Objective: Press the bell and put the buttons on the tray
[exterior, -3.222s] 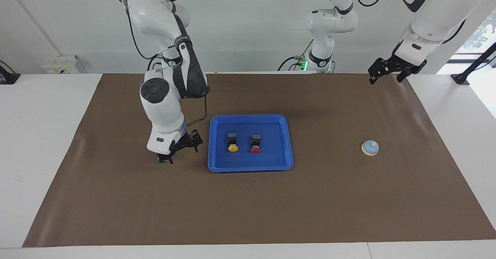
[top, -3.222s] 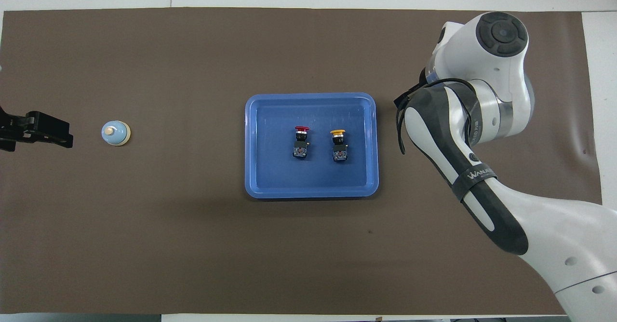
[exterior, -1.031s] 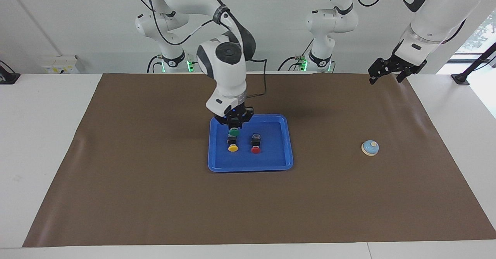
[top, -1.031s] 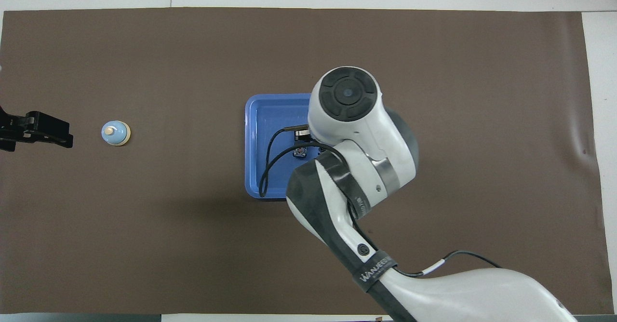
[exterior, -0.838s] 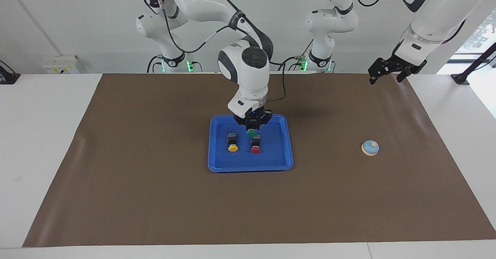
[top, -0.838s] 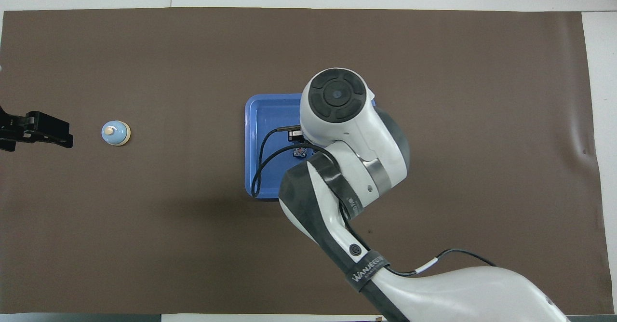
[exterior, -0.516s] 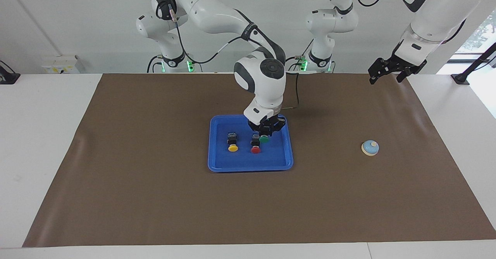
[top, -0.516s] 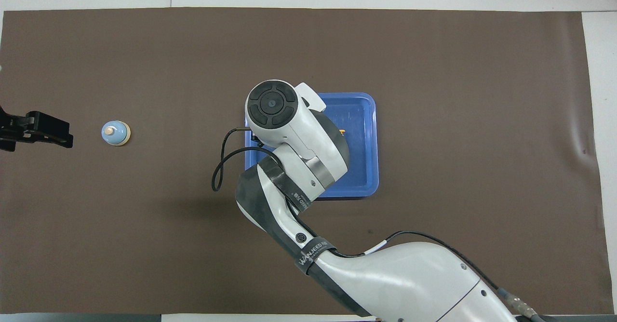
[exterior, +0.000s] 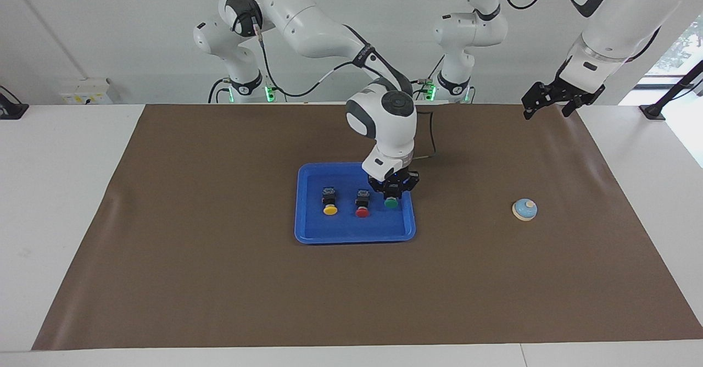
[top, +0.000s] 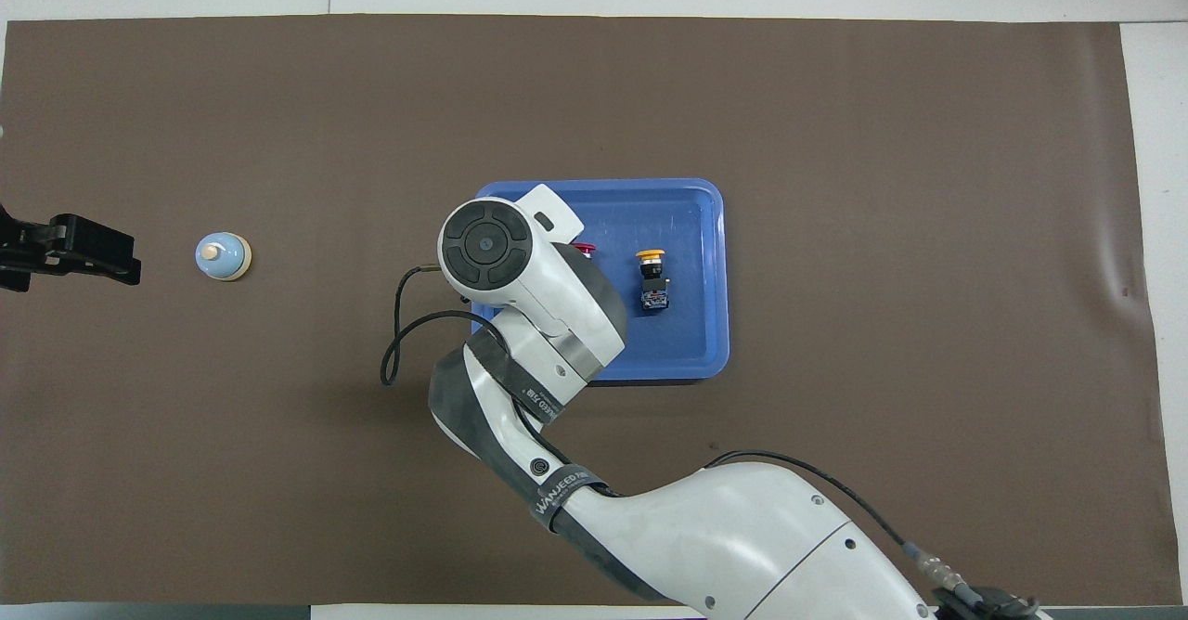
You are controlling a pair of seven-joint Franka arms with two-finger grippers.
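Our right end effector (exterior: 391, 195) is clenched on the green-capped black push-button (exterior: 391, 203), low over the shallow blue plastic tray (exterior: 354, 238). Our left end effector (exterior: 551, 101) waits released above the bench edge.

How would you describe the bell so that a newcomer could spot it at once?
Start from the blue tray in the middle of the brown mat, then look toward the left arm's end of the table. There the bell sits alone on the mat: a small round dome, light blue with a cream knob, unlike the black-bodied buttons.
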